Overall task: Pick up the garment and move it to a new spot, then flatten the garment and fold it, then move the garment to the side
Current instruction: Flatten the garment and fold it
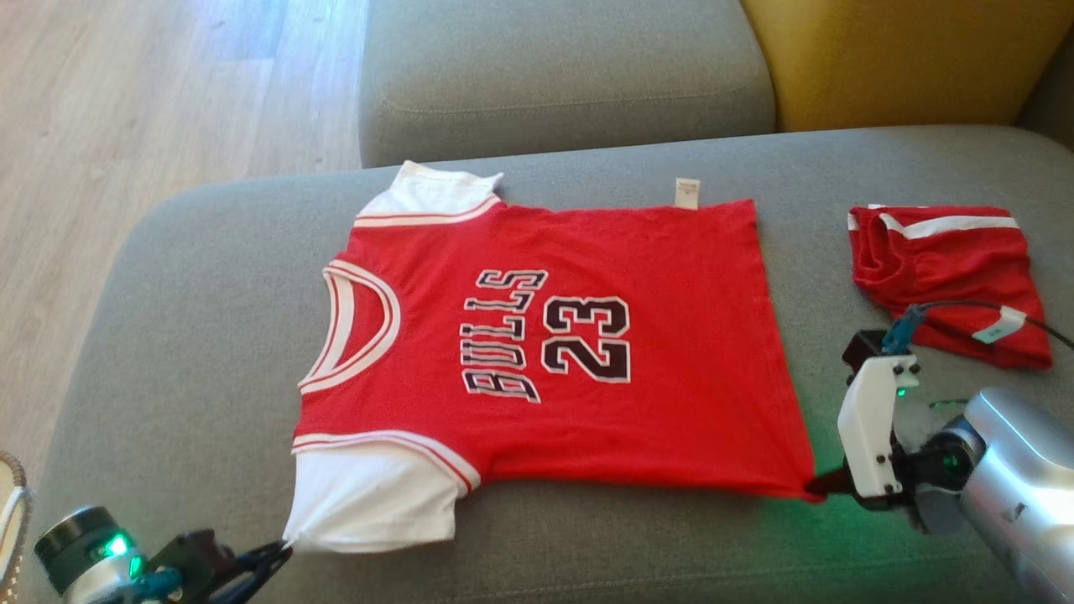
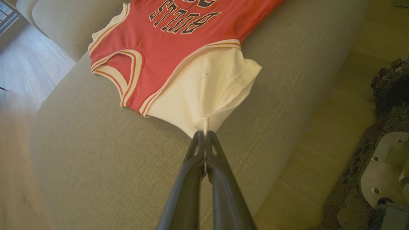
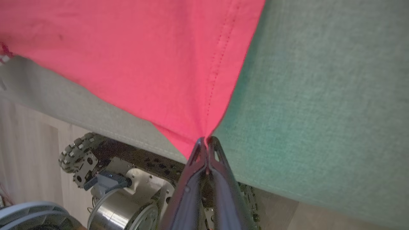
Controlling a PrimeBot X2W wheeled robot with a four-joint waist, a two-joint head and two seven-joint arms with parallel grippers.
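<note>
The garment [image 1: 587,352] is a red jersey with white sleeves and "BULLS 23" on it, spread flat on the grey sofa seat [image 1: 193,335], neck to the left. My left gripper [image 1: 281,549] is shut on the tip of the near white sleeve [image 2: 207,86], pinched between its fingers [image 2: 204,134]. My right gripper [image 1: 818,485] is shut on the near hem corner of the garment [image 3: 179,70], the red cloth pulled to a point at its tips [image 3: 206,140].
A second red garment [image 1: 948,277], folded, lies at the right of the seat. A grey back cushion [image 1: 562,75] and a yellow cushion [image 1: 906,59] stand behind. Wooden floor [image 1: 126,101] lies to the left. My wheeled base [image 3: 105,179] sits below the seat's front edge.
</note>
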